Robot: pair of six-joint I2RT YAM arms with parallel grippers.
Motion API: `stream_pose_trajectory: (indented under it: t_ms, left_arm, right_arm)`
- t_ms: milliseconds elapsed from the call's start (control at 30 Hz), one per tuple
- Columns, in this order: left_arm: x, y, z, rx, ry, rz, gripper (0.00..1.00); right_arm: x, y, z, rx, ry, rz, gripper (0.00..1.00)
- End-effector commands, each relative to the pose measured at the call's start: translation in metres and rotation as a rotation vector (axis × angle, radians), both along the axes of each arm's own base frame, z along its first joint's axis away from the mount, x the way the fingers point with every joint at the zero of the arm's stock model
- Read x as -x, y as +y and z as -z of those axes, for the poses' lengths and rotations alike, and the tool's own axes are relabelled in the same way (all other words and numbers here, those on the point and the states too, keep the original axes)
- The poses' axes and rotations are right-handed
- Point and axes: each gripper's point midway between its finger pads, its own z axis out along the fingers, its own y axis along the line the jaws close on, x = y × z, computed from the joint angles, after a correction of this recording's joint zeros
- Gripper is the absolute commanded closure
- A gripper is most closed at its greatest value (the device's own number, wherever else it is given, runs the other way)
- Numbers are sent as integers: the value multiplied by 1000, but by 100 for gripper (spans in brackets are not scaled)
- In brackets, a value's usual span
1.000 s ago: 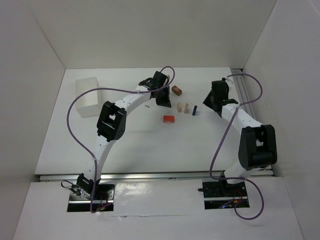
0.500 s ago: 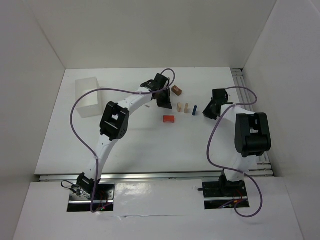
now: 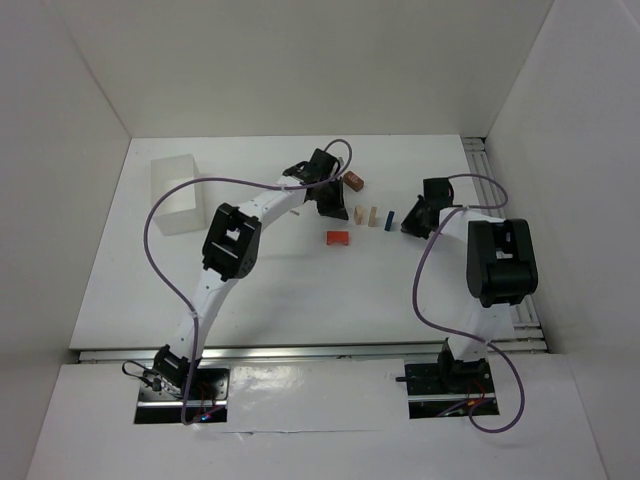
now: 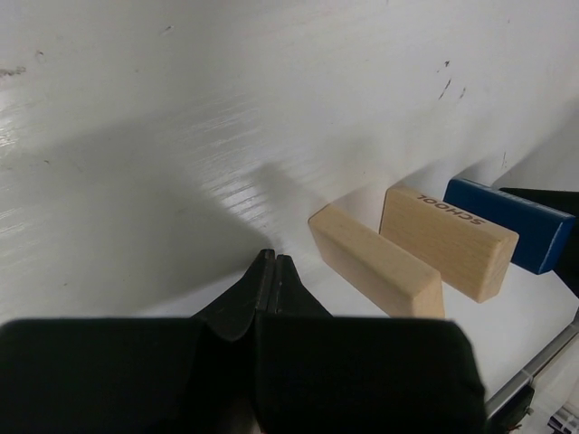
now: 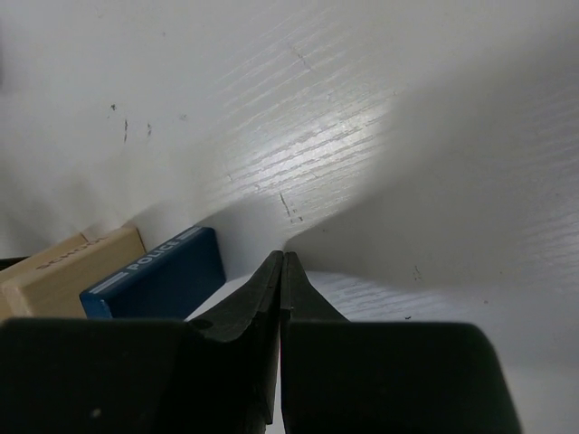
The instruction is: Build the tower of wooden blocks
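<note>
**Right pincer (image 5: 281, 257) reaches blue block (image 5: 154, 271); nothing stacked yet**

Shut and empty, it has drawn in just beside the block. Left pincer (image 4: 273, 257), also shut and empty, hovers by two pale blocks (image 4: 375, 262) on the bench (image 3: 250, 290).

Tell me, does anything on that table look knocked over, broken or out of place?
Nothing stands out. The pale blocks and the blue block sit side by side in a row; the orange-red block and the brown block lie apart nearby. All look intact, and nothing is stacked yet.
</note>
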Motion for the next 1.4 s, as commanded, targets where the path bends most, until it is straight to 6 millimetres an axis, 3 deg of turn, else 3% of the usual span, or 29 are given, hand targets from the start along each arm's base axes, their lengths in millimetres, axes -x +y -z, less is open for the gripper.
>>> stream_pose_trajectory:
  t_ms: [0, 367, 1367]
  left_arm:
    - [-5, -14, -9, 55, -14, 11, 100]
    - [-4, -26, -8, 88, -14, 32, 100]
    - [-3, -29, 5, 100, 9, 39, 100]
  right_arm:
    - [-7, 2, 3, -10, -3, -10, 96]
    - [-13, 9, 2, -19, -13, -38, 96]
    - [-21, 27, 10, -27, -3, -80, 96]
